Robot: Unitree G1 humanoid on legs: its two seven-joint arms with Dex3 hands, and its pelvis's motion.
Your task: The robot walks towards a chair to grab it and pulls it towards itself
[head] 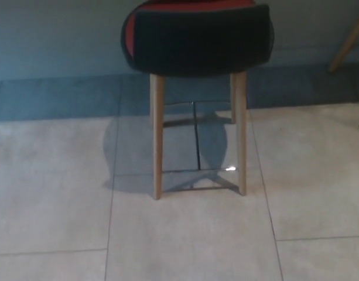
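A tall chair stands in the upper middle of the head view. Its low backrest is black and faces me, and a red seat shows above and at its left side. Wooden legs run down to the light tiled floor, joined near the bottom by thin metal footrest bars. The chair's shadow lies on the tiles under and to the left of it. Neither of my hands nor any part of my arms shows in the picture.
A dark grey-blue wall with a darker floor strip runs behind the chair. Wooden legs of another chair show at the upper right edge. Large pale tiles with thin joints cover the floor between me and the chair.
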